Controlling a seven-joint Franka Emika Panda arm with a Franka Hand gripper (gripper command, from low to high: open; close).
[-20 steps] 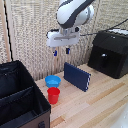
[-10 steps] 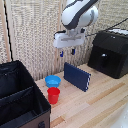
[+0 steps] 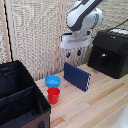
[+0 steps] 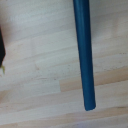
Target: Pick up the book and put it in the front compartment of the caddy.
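In the exterior view, the caddy (image 3: 20, 100) fills the 8 o'clock corner, a black fabric box with its top open and divider walls inside. The front compartment (image 3: 22, 119), along its near edge, looks dark inside, and what it holds cannot be made out. Just beside the caddy, at its 3 o'clock, a red cup (image 3: 53, 95) stands upright on the wooden tabletop (image 3: 95, 107). A light blue bowl (image 3: 52, 80) sits just beyond the cup, at its 12 o'clock, near it but not clearly touching. At the bowl's 3 o'clock the book (image 3: 77, 76) stands on its edge on the tabletop, dark navy, its broad face toward the camera. Above the book, at its 12 o'clock, hangs the claw (image 3: 72, 53) on the white arm, clear of the book; its two fingers are spread apart with nothing between them. At 2 o'clock a black hard-cased machine (image 3: 111, 52) rests on the tabletop, well apart from the caddy.

The wrist view looks straight down on the book's thin top edge (image 4: 84, 55), a narrow dark blue strip across the pale wood.
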